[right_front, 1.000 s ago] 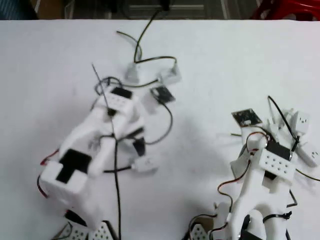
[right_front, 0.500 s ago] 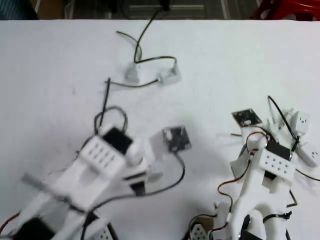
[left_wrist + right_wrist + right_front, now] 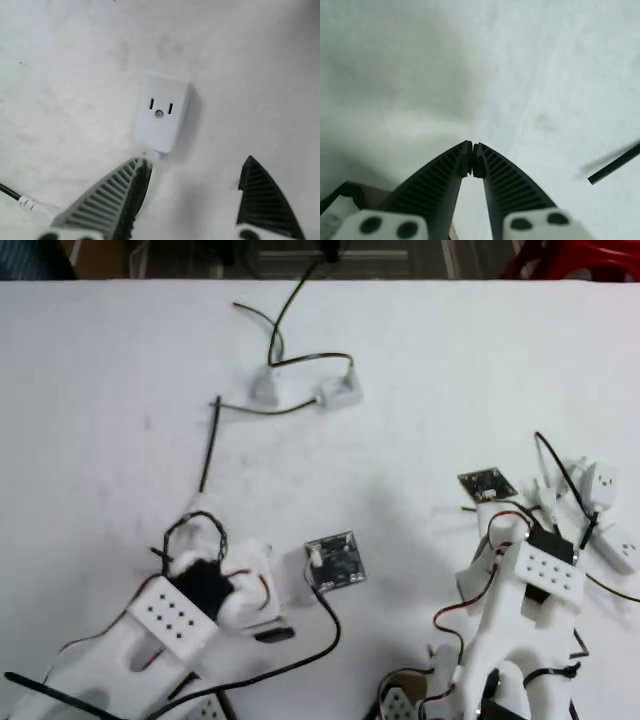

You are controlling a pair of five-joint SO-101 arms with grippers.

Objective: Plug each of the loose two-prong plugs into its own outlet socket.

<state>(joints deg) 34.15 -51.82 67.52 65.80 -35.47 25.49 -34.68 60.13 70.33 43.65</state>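
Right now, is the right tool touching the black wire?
Apart. The right wrist view shows bare table between the shut right tool and the black wire.

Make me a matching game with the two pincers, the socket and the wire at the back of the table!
Things:
1. left pincer
2. right pincer
3. outlet socket
4. far cable

States:
A. shut, tips together
B. white, slots facing up
C. open, tips wide apart
D. black, runs off the table's far edge

Pairs: 1-C, 2-A, 3-B, 4-D
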